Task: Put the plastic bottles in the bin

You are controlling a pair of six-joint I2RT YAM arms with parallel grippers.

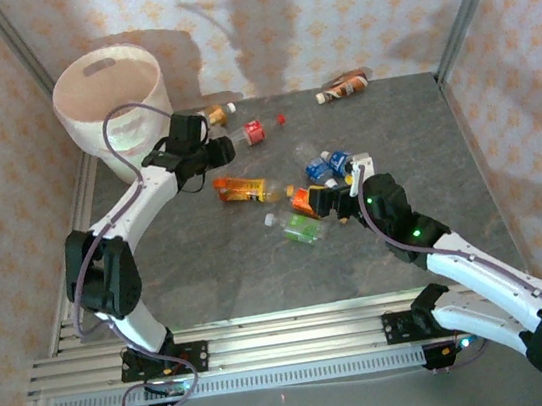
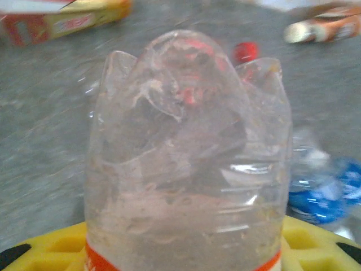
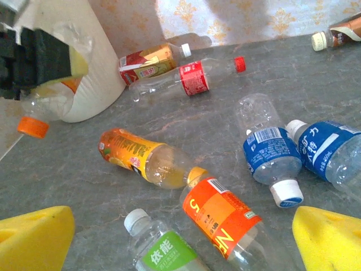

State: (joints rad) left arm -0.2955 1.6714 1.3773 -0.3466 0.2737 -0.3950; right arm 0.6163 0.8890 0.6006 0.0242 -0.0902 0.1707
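My left gripper [image 2: 183,251] is shut on a clear plastic bottle [image 2: 186,147] with an orange label, its yellow pads [image 2: 51,248] on either side. From the right wrist this held bottle [image 3: 48,99] hangs cap down beside the off-white bin [image 3: 84,68]. The bin [image 1: 109,94] stands at the table's far left corner, with the left gripper [image 1: 198,153] just to its right. My right gripper [image 3: 180,243] is open, well above an orange-labelled bottle [image 3: 223,220] and a green-labelled one [image 3: 163,251]. Seen from above, the right gripper [image 1: 340,193] is mid-table among the bottles.
More bottles lie loose: a yellow juice bottle [image 3: 144,158], two blue-labelled ones [image 3: 271,149], a red-labelled one [image 3: 189,79], a yellow-red one [image 3: 149,61] by the bin, and a brown one [image 1: 343,86] at the back wall.
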